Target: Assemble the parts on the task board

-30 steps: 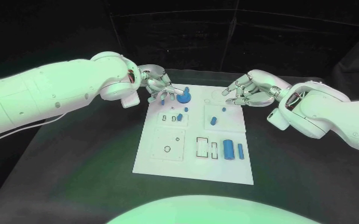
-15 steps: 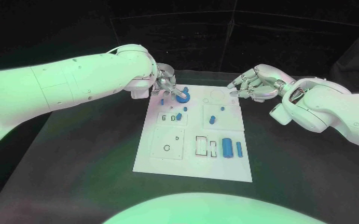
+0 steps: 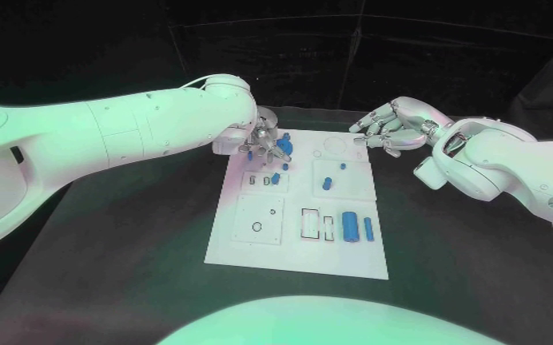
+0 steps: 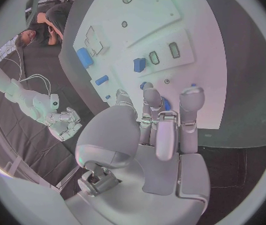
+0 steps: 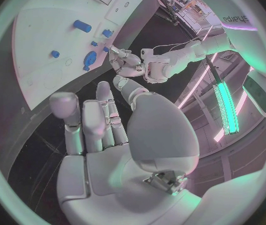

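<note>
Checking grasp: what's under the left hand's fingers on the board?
A blue part at the task board's far edge sits under the left hand. The fingers cover it; contact unclear.

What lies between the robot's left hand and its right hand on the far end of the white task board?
In the head view, between the left hand and right hand lies bare white task board, marked only by two faint circular outlines.

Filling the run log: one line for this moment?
left hand: fingers at round blue part, grasp unclear | right hand: open, off task board
</note>
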You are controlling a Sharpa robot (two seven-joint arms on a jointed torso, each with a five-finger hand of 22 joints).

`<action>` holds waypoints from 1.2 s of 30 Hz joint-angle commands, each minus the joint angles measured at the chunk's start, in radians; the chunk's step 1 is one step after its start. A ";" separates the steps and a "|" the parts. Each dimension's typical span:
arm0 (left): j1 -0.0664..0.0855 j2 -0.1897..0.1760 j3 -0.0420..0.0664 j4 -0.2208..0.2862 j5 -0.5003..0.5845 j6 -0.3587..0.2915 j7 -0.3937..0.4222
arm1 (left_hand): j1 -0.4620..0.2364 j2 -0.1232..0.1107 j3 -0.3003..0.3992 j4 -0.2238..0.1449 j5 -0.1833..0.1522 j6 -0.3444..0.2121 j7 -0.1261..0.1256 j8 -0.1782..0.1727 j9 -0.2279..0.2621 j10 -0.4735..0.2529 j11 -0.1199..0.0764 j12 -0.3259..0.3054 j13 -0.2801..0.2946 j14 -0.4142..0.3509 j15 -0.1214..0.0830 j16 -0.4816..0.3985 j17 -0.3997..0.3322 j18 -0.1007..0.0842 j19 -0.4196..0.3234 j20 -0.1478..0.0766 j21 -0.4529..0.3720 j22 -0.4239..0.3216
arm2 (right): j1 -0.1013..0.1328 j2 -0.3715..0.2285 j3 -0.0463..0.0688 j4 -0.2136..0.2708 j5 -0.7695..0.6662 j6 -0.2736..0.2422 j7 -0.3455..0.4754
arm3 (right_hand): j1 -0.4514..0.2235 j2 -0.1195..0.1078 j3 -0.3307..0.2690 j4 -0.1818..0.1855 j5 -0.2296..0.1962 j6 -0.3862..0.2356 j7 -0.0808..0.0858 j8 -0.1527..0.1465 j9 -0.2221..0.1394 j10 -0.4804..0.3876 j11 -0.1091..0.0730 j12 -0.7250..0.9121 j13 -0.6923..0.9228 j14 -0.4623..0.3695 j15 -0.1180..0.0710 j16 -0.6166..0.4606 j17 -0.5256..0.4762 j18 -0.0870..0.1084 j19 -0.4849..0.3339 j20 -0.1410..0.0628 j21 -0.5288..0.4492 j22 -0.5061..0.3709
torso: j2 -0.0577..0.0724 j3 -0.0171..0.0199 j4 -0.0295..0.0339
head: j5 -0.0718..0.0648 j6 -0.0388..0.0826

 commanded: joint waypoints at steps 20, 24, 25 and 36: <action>-0.010 0.037 -0.007 -0.015 -0.032 0.127 -0.018 | -0.039 -0.018 -0.029 0.003 -0.003 -0.050 0.014 -0.006 0.006 -0.012 0.015 -0.004 -0.005 0.075 0.005 0.008 0.127 -0.020 0.001 0.007 0.006 0.006 | 0.002 0.024 0.001 -0.022 0.054 -0.055 0.038 | -0.001 -0.013 0.006 0.018 0.023 -0.020 0.004 0.011 0.001 -0.019 0.006 -0.063 -0.089 -0.038 0.006 -0.123 -0.115 0.030 -0.068 0.008 -0.130 -0.181 | 0.003 -0.0021 0.0015 | 0.001 -0.014; -0.013 0.042 -0.007 -0.022 -0.032 0.142 -0.020 | -0.018 -0.010 -0.017 -0.007 -0.003 -0.051 0.015 -0.006 0.008 -0.014 0.016 -0.005 -0.006 0.075 0.006 0.007 0.127 -0.019 -0.002 0.008 0.004 0.003 | 0.002 0.027 0.001 -0.025 0.057 -0.049 0.038 | 0.000 -0.014 0.006 0.017 0.024 -0.020 0.004 0.012 0.001 -0.018 0.006 -0.064 -0.091 -0.038 0.006 -0.123 -0.115 0.030 -0.067 0.008 -0.131 -0.182 | 0.003 -0.0022 0.0010 | 0.003 -0.016; -0.013 0.042 -0.007 -0.023 -0.032 0.145 -0.020 | -0.015 -0.009 -0.015 -0.009 -0.003 -0.051 0.015 -0.005 0.008 -0.014 0.016 -0.005 -0.006 0.075 0.007 0.007 0.127 -0.019 -0.002 0.008 0.004 0.003 | 0.002 0.027 0.001 -0.025 0.057 -0.048 0.038 | 0.001 -0.014 0.007 0.017 0.025 -0.020 0.004 0.012 0.001 -0.018 0.006 -0.064 -0.092 -0.037 0.006 -0.124 -0.115 0.031 -0.066 0.008 -0.132 -0.183 | 0.003 -0.0023 0.0006 | 0.003 -0.016; -0.018 0.045 -0.008 -0.028 -0.032 0.165 -0.023 | 0.025 0.001 0.013 -0.031 -0.002 -0.051 0.016 -0.003 0.014 -0.016 0.017 -0.004 -0.005 0.074 0.008 0.007 0.127 -0.018 -0.005 0.011 0.005 0.006 | 0.002 0.032 0.001 -0.029 0.059 -0.045 0.036 | 0.003 -0.014 0.007 0.016 0.027 -0.021 0.004 0.013 0.001 -0.018 0.006 -0.065 -0.094 -0.037 0.006 -0.124 -0.115 0.031 -0.065 0.007 -0.134 -0.184 | 0.004 -0.0018 0.0005 | 0.004 -0.019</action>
